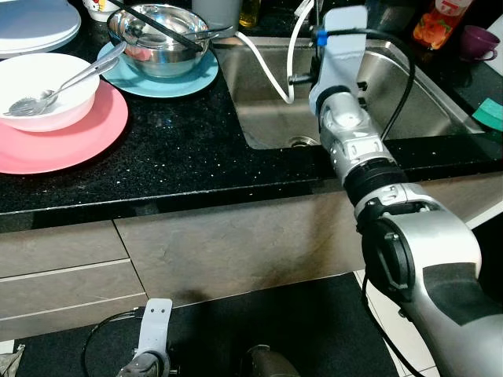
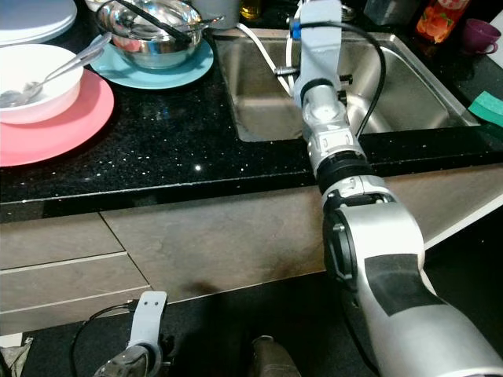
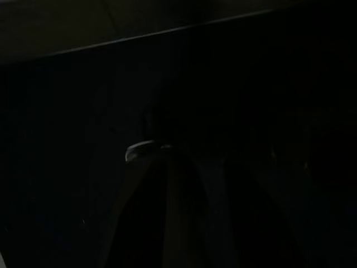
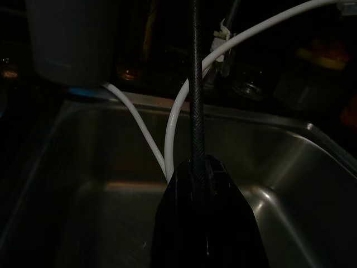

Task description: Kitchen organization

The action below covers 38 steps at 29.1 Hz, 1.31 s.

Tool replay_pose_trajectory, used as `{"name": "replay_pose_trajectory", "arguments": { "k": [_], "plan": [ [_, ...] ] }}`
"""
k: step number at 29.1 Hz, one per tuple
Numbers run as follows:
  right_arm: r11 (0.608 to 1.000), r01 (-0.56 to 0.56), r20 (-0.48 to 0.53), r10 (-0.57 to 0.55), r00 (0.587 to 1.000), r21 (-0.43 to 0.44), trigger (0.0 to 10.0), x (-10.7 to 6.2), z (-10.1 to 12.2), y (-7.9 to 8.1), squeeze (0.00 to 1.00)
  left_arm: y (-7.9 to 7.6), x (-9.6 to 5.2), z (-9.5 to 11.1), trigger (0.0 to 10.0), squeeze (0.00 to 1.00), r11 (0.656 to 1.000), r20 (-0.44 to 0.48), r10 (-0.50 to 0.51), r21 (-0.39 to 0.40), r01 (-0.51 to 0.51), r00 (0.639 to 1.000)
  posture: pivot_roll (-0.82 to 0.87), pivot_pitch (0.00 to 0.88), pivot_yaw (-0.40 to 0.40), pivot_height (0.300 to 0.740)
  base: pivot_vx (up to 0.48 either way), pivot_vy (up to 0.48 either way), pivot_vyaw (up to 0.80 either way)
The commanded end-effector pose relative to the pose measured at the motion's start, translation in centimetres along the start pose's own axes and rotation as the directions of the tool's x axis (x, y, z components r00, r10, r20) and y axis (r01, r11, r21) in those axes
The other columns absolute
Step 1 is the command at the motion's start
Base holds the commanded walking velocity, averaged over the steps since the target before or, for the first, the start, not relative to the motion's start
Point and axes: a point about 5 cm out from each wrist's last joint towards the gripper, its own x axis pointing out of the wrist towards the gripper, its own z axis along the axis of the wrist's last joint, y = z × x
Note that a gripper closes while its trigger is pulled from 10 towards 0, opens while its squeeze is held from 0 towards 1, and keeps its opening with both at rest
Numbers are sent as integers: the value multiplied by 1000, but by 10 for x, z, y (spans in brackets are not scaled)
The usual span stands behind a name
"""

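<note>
My right arm point(image 1: 354, 149) reaches out over the steel sink point(image 1: 424, 86). In the right wrist view my right gripper point(image 4: 196, 162) is shut on a thin black ridged stick point(image 4: 195, 84) that points up past the sink's back rim. A white hose point(image 1: 263, 67) loops down into the basin just beyond the fingers. On the black counter point(image 1: 181, 149) to the left, a steel bowl point(image 1: 161, 39) with black sticks laid across it sits on a teal plate point(image 1: 200, 78). A white bowl point(image 1: 47, 98) holding a spoon point(image 1: 67, 82) rests on a pink plate point(image 1: 86, 133). My left arm point(image 1: 151, 330) hangs idle low by the cabinets.
Stacked white plates point(image 1: 35, 23) stand at the far left. An orange juice bottle point(image 1: 432, 23) and a purple cup point(image 1: 478, 39) are behind the sink, and a green cloth point(image 1: 491, 114) lies at its right. A pale container point(image 4: 72, 39) stands at the sink's back edge. Drawer fronts point(image 1: 63, 271) run below the counter.
</note>
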Motion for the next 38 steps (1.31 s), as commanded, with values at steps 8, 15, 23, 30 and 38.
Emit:
{"name": "replay_pose_trajectory", "arguments": {
  "k": [8,15,23,30,38],
  "plan": [
    [1000,7,-31,-6,1000,17,10000,-3,-12,-6,243,0,-2,-6,10000,0,998,52,53,-29,-52,997,128,147,-77,740,0,0,0],
    [999,7,-33,-6,999,33,10000,-1,-9,-7,1000,1,-3,-10,10000,0,992,46,101,-82,-97,994,138,149,-75,740,0,0,0],
    [996,19,-19,-17,1000,87,10000,-1,-7,-6,1000,3,-3,-12,10000,0,992,34,102,-79,-100,994,144,154,-72,740,0,0,0],
    [831,-201,102,173,980,518,10000,-1,7,14,0,3,-3,-12,10000,0,996,22,79,-54,-78,997,134,154,-64,740,0,0,0],
    [729,-429,270,334,903,533,10000,-7,20,38,0,2,-2,-10,10000,0,997,19,56,-53,-54,998,114,147,-60,740,0,0,439]
  ]
}}
